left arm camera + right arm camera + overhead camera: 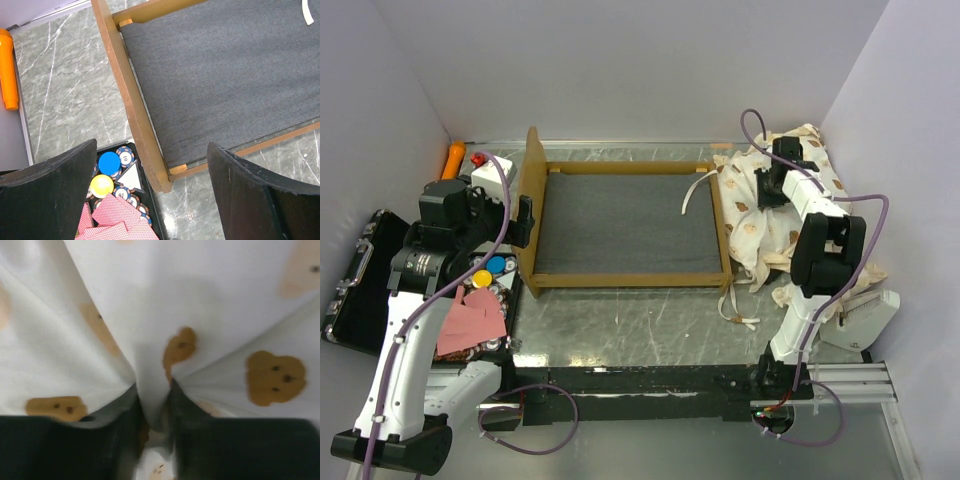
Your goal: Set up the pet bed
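Clamped between the closed fingers of the right gripper [152,410], a pleat of the cream bear-print mattress [200,300] is held fast. The mattress is bunched on the table [650,330] just right of the bed frame [625,282], whose grey base [620,225] is crossed only by a white strap [695,192]. The left gripper [152,150] is spread wide, grasping nothing, above the frame's near corner at the headboard [532,200].

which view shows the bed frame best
Top view: the whole bed frame, headboard included, is visible. Left wrist shows only two corners. Right wrist shows none, just bear-print fabric pinched in the right gripper.
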Motion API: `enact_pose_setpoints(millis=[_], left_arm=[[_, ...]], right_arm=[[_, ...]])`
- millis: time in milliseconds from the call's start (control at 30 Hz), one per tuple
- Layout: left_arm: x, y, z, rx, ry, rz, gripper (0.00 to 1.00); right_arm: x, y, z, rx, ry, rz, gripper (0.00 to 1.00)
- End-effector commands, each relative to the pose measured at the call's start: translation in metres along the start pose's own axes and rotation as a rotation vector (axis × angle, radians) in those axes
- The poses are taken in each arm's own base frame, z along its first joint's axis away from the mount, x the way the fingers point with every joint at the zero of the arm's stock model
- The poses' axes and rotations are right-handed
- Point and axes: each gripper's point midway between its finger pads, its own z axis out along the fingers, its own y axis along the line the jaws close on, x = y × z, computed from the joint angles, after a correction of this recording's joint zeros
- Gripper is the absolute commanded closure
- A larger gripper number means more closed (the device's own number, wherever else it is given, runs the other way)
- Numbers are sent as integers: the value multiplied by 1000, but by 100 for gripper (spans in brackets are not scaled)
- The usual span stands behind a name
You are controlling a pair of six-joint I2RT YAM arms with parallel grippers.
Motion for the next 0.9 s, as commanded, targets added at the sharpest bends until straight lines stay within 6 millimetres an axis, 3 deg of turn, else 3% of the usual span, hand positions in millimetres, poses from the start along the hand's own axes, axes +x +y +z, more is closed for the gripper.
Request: enact_pose_setpoints(millis=[0, 33, 100, 267, 367, 500, 600, 700, 867], left_arm=[[-13, 2, -8, -11, -42, 21, 5], [-13, 2, -9, -11, -45, 22, 5], [-13, 1, -10, -10, -45, 20, 5], [-13, 0, -13, -6, -53, 20, 5], [-14, -1, -15, -3, -61, 19, 5], [-21, -2, -21, 4, -86, 27, 5], [-30, -9, -28, 38, -117, 38, 5], [-44, -22, -40, 110, -166, 57, 5], [-73, -48, -66, 257, -255, 86, 1]], right_arm=[[-17, 9, -27, -59, -116, 61, 94], [-27, 7, -45, -45, -171, 78, 100], [-47, 0, -82, -17, -288, 120, 100], [-92, -18, -211, 93, -678, 230, 100], [-101, -12, -285, 129, -885, 224, 100], [-103, 18, -363, 51, -1105, 224, 100], [-103, 48, -406, -42, -1192, 226, 100], [-100, 91, -427, -166, -1214, 216, 100], [-97, 174, -435, -245, -1236, 76, 100]])
